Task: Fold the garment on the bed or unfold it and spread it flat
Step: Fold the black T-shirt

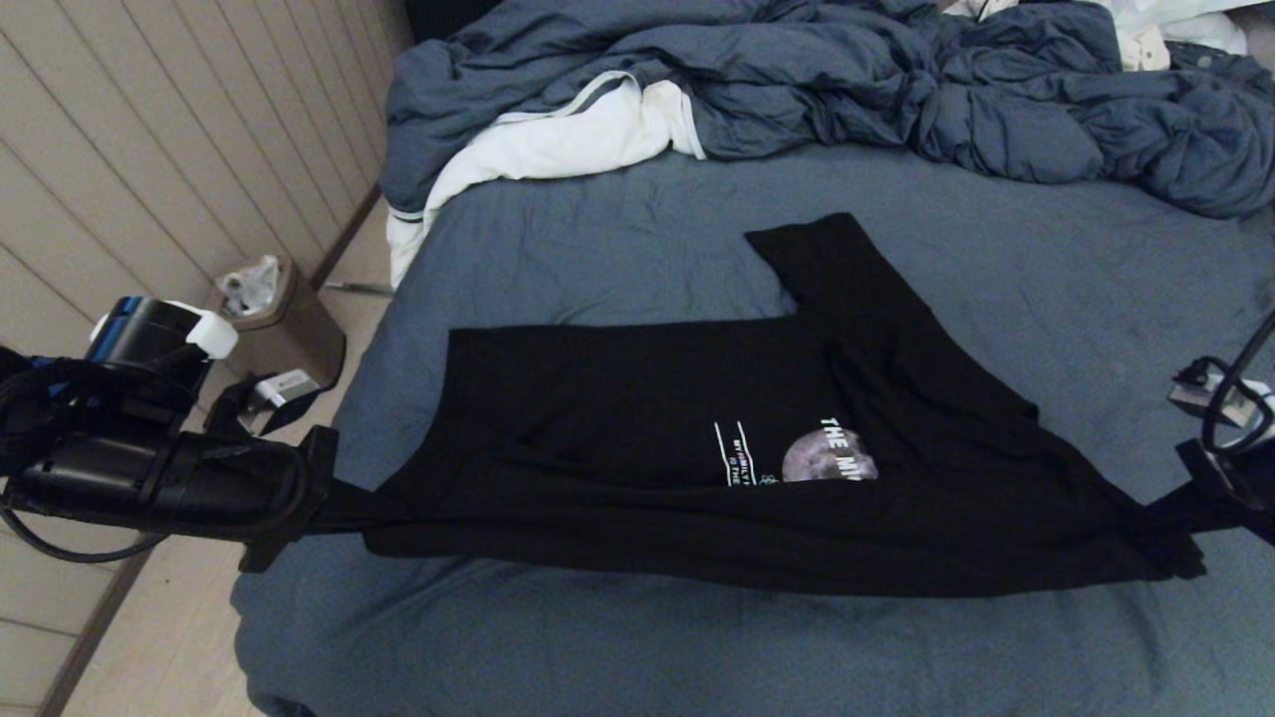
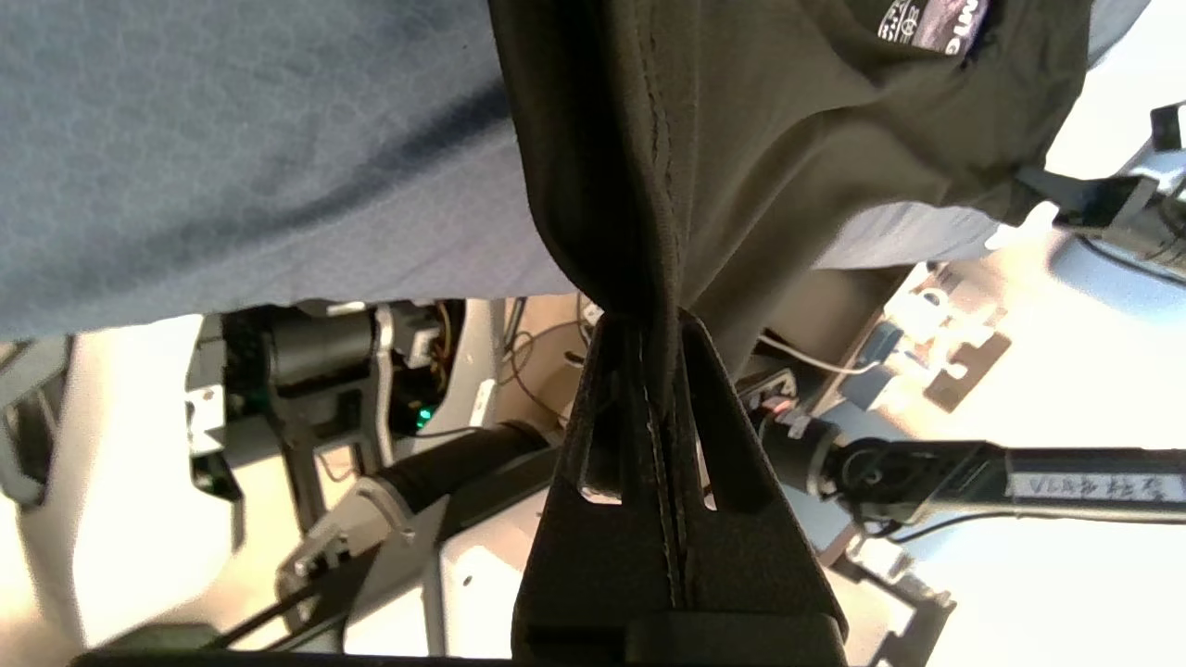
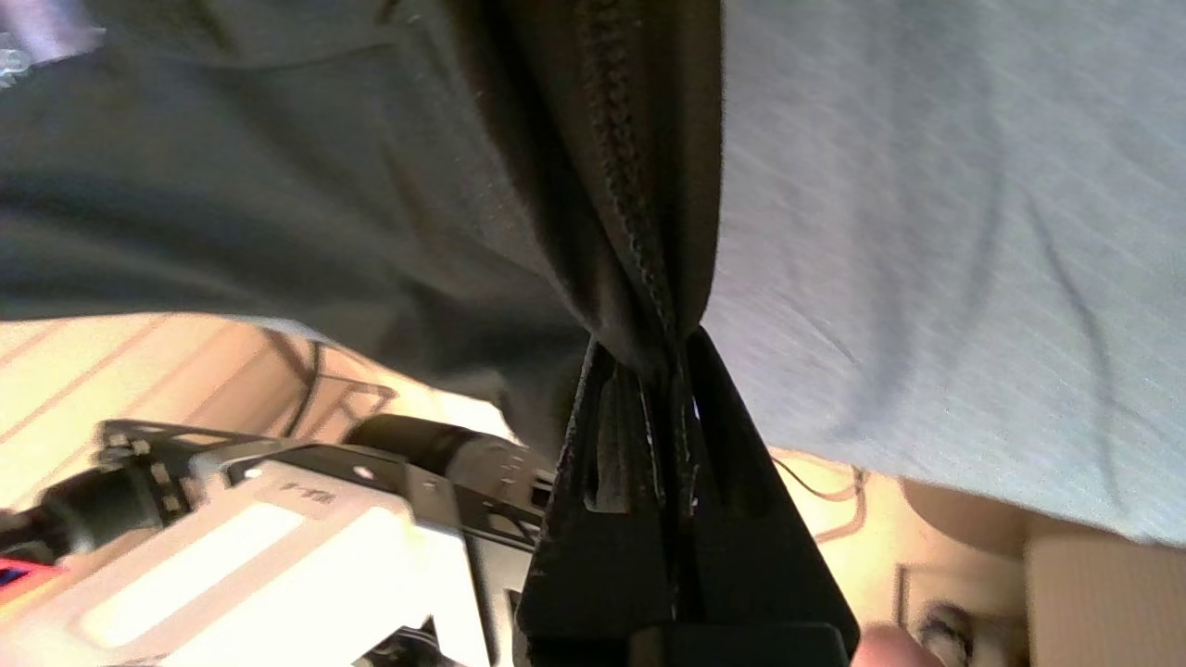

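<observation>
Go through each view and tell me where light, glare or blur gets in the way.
Head view: dim, even light; the shirt reads as a flat black mass with folds hard to see, though the moon print stays legible. Left wrist view: the floor below the bed is blown out white, and the left gripper is a dark silhouette. Right wrist view: soft throughout, with the right gripper dark against a bright floor.

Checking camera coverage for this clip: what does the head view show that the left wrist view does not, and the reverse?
Head view only: the whole black T-shirt stretched between both grippers, the duvet, white cloth and bin. Left wrist view only: a close-up of the seam pinched between the left gripper's fingers. Both: the shirt, its moon print and the bed.
</observation>
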Motion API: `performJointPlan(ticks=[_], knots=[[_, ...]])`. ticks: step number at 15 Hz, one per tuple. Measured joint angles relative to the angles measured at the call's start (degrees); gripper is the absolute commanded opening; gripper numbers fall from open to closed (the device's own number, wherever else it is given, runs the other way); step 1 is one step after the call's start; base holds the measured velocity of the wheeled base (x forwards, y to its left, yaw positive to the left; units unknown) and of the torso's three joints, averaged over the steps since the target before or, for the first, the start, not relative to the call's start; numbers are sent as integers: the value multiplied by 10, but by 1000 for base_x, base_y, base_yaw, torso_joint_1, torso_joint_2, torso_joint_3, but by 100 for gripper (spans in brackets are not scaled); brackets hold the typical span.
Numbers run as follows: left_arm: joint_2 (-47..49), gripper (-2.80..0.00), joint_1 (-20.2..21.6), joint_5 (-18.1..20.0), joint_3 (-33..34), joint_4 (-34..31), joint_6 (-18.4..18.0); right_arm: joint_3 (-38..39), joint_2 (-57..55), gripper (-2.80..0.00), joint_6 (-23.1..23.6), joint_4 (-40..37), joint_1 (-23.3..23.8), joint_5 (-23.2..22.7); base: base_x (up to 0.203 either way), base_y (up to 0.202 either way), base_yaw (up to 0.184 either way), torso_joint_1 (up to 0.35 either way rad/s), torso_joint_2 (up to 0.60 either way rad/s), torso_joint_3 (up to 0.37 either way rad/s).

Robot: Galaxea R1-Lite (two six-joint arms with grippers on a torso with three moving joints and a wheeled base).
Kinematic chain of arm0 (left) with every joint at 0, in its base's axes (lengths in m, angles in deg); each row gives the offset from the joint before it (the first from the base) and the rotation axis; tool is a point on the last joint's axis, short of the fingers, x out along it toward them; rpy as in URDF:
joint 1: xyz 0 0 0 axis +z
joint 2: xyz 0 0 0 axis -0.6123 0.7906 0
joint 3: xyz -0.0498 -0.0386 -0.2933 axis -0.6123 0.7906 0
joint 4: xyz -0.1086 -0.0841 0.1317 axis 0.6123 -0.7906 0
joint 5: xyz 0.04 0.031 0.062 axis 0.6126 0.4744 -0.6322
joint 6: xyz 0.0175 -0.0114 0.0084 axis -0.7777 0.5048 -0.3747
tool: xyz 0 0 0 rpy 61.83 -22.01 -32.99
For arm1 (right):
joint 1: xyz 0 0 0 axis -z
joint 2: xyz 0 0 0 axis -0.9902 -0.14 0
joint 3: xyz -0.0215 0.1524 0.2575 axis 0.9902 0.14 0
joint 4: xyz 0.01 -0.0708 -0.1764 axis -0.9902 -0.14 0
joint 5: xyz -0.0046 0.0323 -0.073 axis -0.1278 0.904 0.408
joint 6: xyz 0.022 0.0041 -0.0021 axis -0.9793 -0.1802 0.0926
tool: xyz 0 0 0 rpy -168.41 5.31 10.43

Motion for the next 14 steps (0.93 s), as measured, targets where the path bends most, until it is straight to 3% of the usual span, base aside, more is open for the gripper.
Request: performJointPlan(ticks=[2,14], knots=[[-2,-280,1,0,0,-5,-18,0,3,-280,0,0,2,13,0,0,0,0,0,0],[-5,-280,2,10,47,-7,-20,56,6,-280,1,27,9,18,0,0,0,0,0,0]])
